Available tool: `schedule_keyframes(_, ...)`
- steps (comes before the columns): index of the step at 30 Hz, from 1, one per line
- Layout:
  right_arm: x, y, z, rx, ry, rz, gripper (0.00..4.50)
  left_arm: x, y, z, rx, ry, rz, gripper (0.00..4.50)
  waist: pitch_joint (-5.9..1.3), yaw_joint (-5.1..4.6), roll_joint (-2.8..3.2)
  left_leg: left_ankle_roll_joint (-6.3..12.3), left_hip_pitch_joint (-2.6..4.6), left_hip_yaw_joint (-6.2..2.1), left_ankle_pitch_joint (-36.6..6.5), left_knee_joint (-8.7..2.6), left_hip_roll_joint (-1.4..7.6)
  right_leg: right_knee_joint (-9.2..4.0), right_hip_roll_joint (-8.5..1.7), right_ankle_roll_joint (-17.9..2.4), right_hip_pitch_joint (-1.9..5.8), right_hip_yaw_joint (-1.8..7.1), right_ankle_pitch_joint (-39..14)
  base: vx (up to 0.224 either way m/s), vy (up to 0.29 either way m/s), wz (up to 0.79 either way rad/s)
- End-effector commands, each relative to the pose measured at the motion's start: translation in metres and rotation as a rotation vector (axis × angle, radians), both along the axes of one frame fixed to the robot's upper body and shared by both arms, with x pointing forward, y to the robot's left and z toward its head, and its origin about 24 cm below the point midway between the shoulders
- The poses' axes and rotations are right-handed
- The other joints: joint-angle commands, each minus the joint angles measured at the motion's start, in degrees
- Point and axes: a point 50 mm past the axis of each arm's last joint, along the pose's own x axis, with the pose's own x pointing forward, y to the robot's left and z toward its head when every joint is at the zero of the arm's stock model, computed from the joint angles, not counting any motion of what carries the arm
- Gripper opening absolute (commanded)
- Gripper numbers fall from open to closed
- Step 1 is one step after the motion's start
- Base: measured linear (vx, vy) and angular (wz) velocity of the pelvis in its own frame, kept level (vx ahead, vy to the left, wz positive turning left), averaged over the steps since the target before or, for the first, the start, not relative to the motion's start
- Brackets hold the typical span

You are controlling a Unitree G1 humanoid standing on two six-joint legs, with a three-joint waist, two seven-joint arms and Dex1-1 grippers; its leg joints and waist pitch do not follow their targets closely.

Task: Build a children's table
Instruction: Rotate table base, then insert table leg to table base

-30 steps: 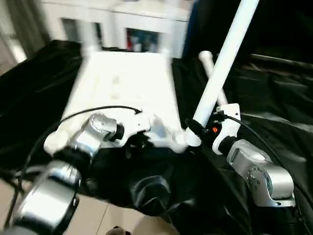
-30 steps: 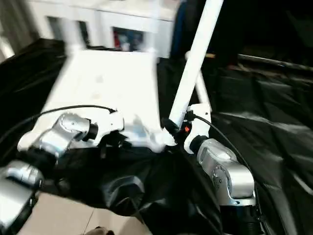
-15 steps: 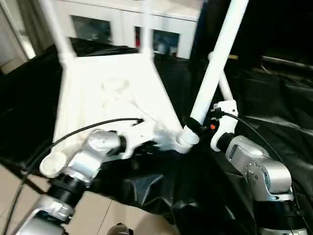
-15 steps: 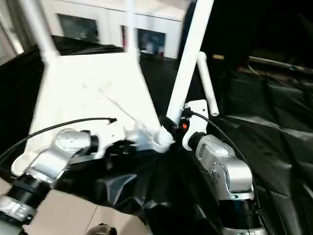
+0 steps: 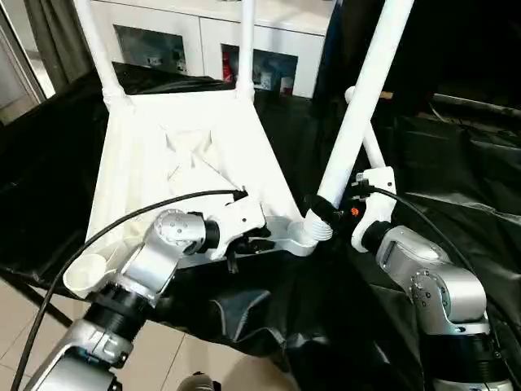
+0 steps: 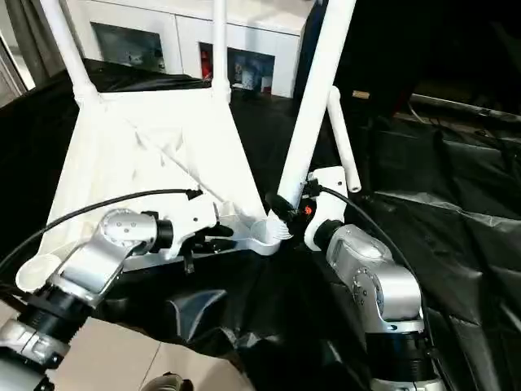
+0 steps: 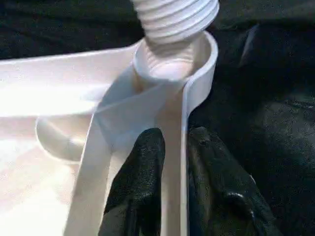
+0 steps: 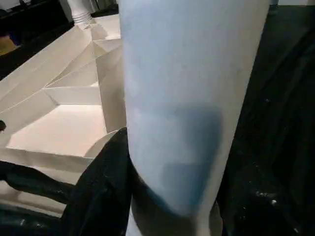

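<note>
Two legs (image 5: 96,50) already stand up from the far corners of the tabletop (image 5: 189,171), which lies upside down on a black cloth (image 5: 456,171). A white cabinet (image 5: 212,41) stands behind at 12 o'clock. The right gripper (image 5: 324,210) holds a third leg (image 5: 362,106) tight, its ridged end at the near corner socket (image 7: 189,61). The left gripper (image 7: 174,191) pinches the tabletop's rim just beside it. A loose leg (image 6: 342,138) lies at 1 o'clock. Pale floor (image 5: 24,326) shows at 7 o'clock.

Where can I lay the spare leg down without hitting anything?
Free: the black cloth right of the loose leg. Crowded: the near corner socket, where the left gripper pinches the tabletop rim and the right gripper holds the leg.
</note>
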Motion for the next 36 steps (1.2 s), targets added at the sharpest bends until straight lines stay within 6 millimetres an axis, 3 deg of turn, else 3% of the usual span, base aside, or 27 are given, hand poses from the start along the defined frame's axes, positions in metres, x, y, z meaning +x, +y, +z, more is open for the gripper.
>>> schedule_keyframes(1,-0.001,-0.002,0.005,0.002,-0.018,-0.005,1.89,0.002,0.000,0.003,0.010,-0.001,0.003,1.06,-3.98,-0.25,0.01,-1.62,1.39,-1.19,-11.41,-4.13,3.17,-4.78,-5.44,-9.03,2.10,3.32,-7.58,0.000,0.000,0.00)
schedule_keyframes(9,-0.001,-0.001,0.005,0.002,-0.016,-0.001,1.89,-0.005,0.004,-0.001,0.026,0.055,-0.016,1.06,-3.93,-0.67,-0.11,-1.48,1.33,-1.23,-11.17,-4.18,3.19,-4.71,-5.44,-9.19,2.11,3.31,-7.61,0.000,0.000,0.00)
schedule_keyframes(11,0.000,-0.001,0.005,0.002,-0.016,0.001,1.89,-0.005,0.004,-0.001,0.029,0.055,-0.015,0.71,-3.89,-0.78,-0.06,-1.33,1.33,-1.20,-11.23,-4.17,3.16,-4.77,-5.42,-9.32,2.09,3.30,-7.77,0.000,0.000,0.00)
schedule_keyframes(14,0.001,0.001,0.006,0.004,-0.018,0.007,1.89,-0.005,0.004,-0.002,0.029,0.055,-0.007,0.66,-3.83,-0.96,-0.26,-1.12,1.27,-1.18,-11.29,-4.17,3.13,-4.89,-5.48,-9.20,2.14,3.30,-8.81,0.000,0.000,0.00)
schedule_keyframes(17,0.002,0.002,0.006,0.003,-0.019,0.013,1.89,-0.004,0.005,0.000,0.021,0.051,0.006,0.27,-3.77,-1.01,-0.34,-1.05,1.32,-1.18,-11.39,-4.19,3.14,-4.93,-5.45,-9.02,2.07,3.30,-9.56,0.000,0.000,0.00)
schedule_keyframes(21,0.001,0.003,0.005,-0.002,-0.015,0.027,1.89,-0.005,0.005,0.001,0.019,0.050,0.001,0.04,-3.86,-1.11,-0.42,-0.67,1.19,-1.15,-9.92,-4.12,3.14,-4.69,-5.39,-9.28,2.17,3.28,-7.31,0.000,0.000,0.00)
schedule_keyframes(23,0.001,0.003,0.004,-0.006,-0.010,0.034,1.89,-0.006,0.006,0.001,0.016,0.053,-0.003,0.04,-3.86,-1.22,-0.63,-0.42,1.16,-1.09,-9.44,-4.09,3.10,-4.65,-5.36,-9.47,2.22,3.26,-6.51,0.000,0.000,0.00)
schedule_keyframes(29,0.001,0.008,0.002,-0.018,-0.002,0.084,1.89,-0.008,0.006,-0.001,0.002,0.065,-0.002,0.00,-3.87,-1.25,-0.49,-0.07,1.23,-1.06,-9.20,-4.04,3.13,-4.65,-5.37,-9.74,2.25,3.24,-6.52,0.000,0.000,0.00)
schedule_keyframes(32,0.003,0.015,0.001,-0.027,0.001,0.136,1.89,-0.010,0.006,-0.003,-0.012,0.067,-0.006,0.00,-3.99,-1.31,-0.84,0.00,1.21,-1.03,-9.07,-4.03,3.14,-4.66,-5.35,-9.85,2.33,3.21,-6.52,0.000,0.000,0.00)
schedule_keyframes(36,0.005,0.022,-0.001,-0.052,0.009,0.190,1.89,-0.010,0.006,-0.004,-0.007,0.062,-0.004,0.00,-4.05,-1.29,-0.73,-0.11,1.20,-1.02,-8.41,-3.98,3.20,-4.48,-5.34,-10.06,2.28,3.23,-5.45,0.000,0.000,0.00)
